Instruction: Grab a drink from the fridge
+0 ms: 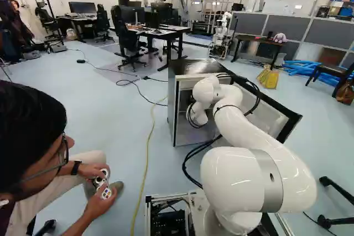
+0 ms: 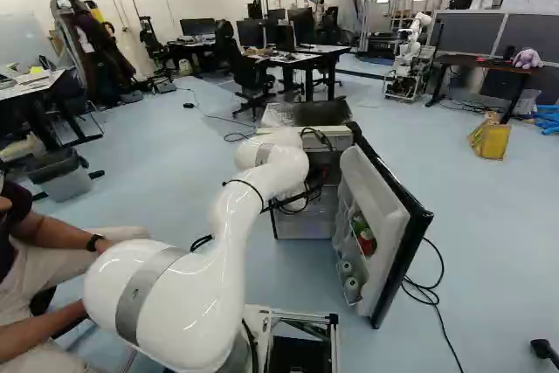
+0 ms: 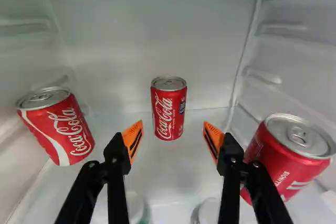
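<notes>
- Red metal, cylindrical, silver lid: one drink can [image 3: 169,108] stands upright inside the fridge [image 1: 172,109], ahead of the gap between the fingers, apart from both.
- Gripper [image 3: 172,126]: open, nothing held; black angular fingers, orange wedge pads [image 3: 133,136] with dark slots.
- Second red can [image 3: 56,127]: beside one finger, near the fridge side wall.
- Third red can [image 3: 289,156]: by the other finger, partly behind it; contact can't be told.
- Two pale round tops, under/between the fingers, mostly out of sight.
- Fridge interior: smooth white moulding, ribbed side walls.
- Fridge door [image 2: 374,203]: swung open, black outside, white moulded liner, racks loaded.
- Arm [image 2: 229,242]: glossy white, rounded links, grey band, reaching into the fridge.
</notes>
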Available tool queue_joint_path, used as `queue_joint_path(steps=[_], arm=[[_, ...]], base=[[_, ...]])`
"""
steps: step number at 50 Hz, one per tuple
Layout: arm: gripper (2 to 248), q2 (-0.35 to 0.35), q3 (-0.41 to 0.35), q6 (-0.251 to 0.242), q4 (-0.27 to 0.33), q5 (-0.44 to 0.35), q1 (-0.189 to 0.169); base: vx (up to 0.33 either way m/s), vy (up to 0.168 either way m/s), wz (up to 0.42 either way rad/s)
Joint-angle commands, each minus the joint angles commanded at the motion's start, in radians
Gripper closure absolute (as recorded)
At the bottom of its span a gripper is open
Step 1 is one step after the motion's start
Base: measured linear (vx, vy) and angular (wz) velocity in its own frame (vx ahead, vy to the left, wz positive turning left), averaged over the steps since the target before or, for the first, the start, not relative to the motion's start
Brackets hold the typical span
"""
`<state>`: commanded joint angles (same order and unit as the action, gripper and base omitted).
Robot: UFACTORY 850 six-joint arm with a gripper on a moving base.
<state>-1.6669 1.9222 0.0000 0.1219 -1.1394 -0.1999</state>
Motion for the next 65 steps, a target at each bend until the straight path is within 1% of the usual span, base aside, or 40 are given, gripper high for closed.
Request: queue_joint_path(steps=[65], arm=[[79, -0.111, 0.19, 0.0, 0.0, 0.0, 0.006]], base=[[0.0, 0.0, 0.0]])
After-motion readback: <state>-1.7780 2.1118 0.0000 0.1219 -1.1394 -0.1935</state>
